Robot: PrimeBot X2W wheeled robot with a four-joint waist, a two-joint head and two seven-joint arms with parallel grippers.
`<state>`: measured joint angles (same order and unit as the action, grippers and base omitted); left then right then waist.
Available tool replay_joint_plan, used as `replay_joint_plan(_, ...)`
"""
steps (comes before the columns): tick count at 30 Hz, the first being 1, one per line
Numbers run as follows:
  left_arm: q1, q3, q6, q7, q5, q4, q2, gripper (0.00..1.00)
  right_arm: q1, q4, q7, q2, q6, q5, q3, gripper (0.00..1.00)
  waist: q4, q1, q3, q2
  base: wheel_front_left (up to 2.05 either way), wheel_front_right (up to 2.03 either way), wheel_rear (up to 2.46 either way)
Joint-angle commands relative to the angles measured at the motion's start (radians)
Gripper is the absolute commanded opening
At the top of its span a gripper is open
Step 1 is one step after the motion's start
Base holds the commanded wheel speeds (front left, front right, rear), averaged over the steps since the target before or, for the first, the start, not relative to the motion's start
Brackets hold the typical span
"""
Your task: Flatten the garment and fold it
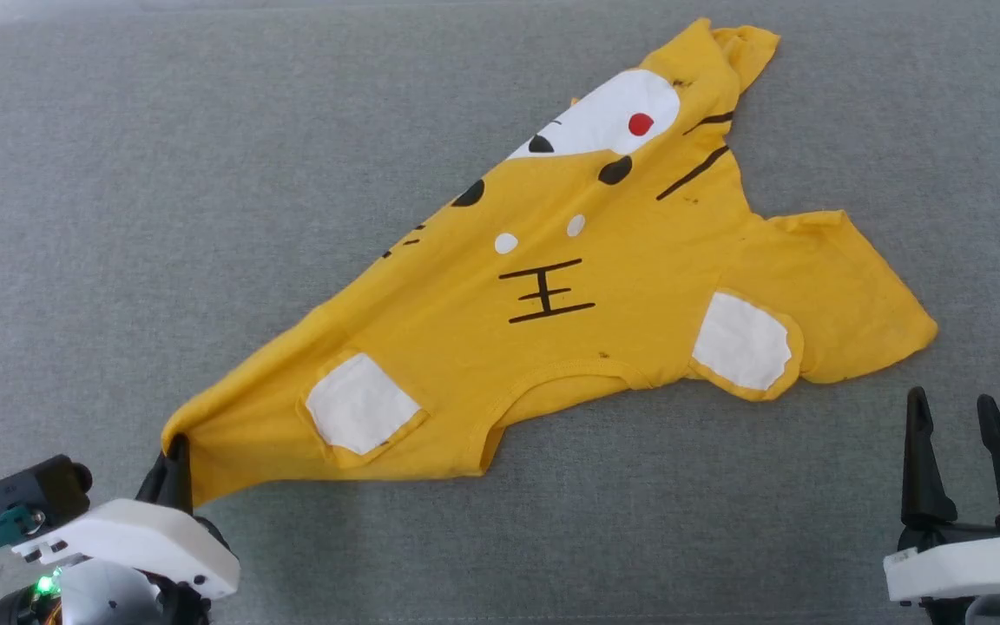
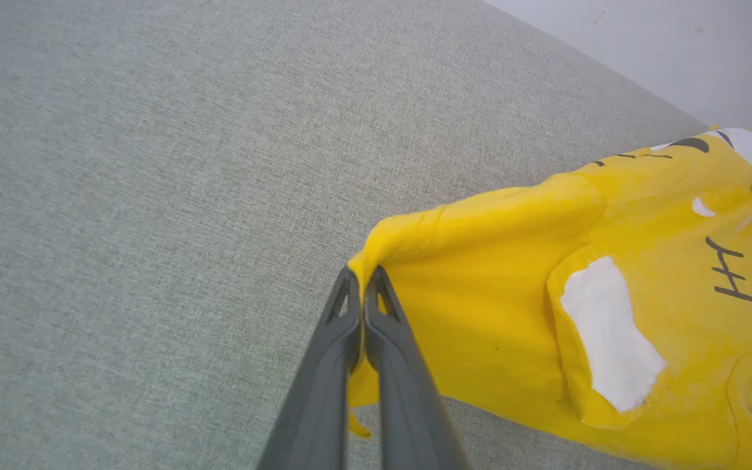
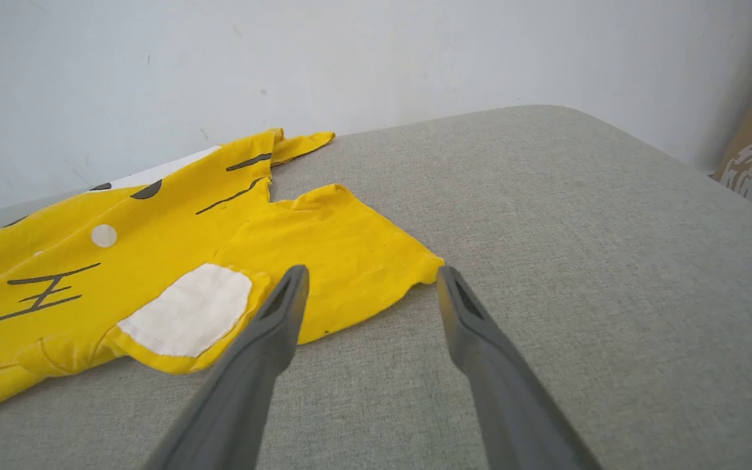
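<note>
**Near corner pinched, free sleeve just ahead of the open gripper**

The garment [image 1: 552,286] is seen spread on the grey cushion [image 1: 205,174], drawn into a long diagonal from the near left up to the bunched hem [image 1: 730,48] at the far right. Its near corner is clamped between the closed fingers of the left gripper [image 1: 174,451]. The right gripper [image 1: 951,397] is held wide apart with nothing in it. The free sleeve [image 1: 856,295] is found just ahead and slightly inward of it, so that arm is judged nearer for the next grab.

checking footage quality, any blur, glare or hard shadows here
Head view: soft even light, garment sharp, no glare. Left wrist view: left fingers blur toward the bottom edge. Right wrist view: right fingers blur likewise; soft shadow under the garment.
</note>
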<state>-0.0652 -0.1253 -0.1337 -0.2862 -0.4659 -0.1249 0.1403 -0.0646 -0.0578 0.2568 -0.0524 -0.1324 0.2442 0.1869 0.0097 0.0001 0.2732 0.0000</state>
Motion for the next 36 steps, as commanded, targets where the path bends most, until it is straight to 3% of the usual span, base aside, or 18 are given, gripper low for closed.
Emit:
replay_joint_plan(1,-0.005,-0.007,-0.009,0.007,0.004,-0.006,0.003,0.0,0.015,-0.002,0.005,0.002,0.002,-0.008,-0.001,1.0,0.004,-0.0001,-0.001,0.0,0.0,0.0,0.0)
replay_joint_plan(7,0.011,0.008,-0.008,0.013,0.003,-0.025,-0.003,0.0,0.079,0.03,-0.059,0.002,0.002,-0.06,0.005,1.0,0.003,-0.0001,0.001,0.0,0.0,0.0,0.0)
replay_joint_plan(13,0.034,0.037,0.009,0.012,0.007,-0.084,0.002,0.0,0.211,0.09,-0.293,-0.006,0.002,-0.11,0.029,1.0,-0.006,-0.0001,0.039,0.0,0.0,0.0,0.0)
replay_joint_plan(21,0.076,0.094,0.032,0.003,0.008,-0.176,-0.005,0.0,0.356,0.077,-0.748,-0.175,0.002,-0.001,-0.015,1.0,0.002,-0.0001,0.108,0.0,0.0,0.0,0.0)
replay_joint_plan(24,0.086,0.116,0.038,-0.006,0.007,-0.196,-0.008,0.0,0.391,0.062,-0.86,-0.229,0.002,0.042,-0.03,1.0,0.014,-0.0001,0.129,0.0,0.0,0.0,0.0)
replay_joint_plan(36,0.102,0.15,0.051,-0.018,-0.003,-0.208,-0.01,0.0,0.451,-0.076,-0.937,-0.283,0.002,0.121,-0.03,1.0,0.073,-0.0001,0.189,0.0,0.0,0.0,0.0)
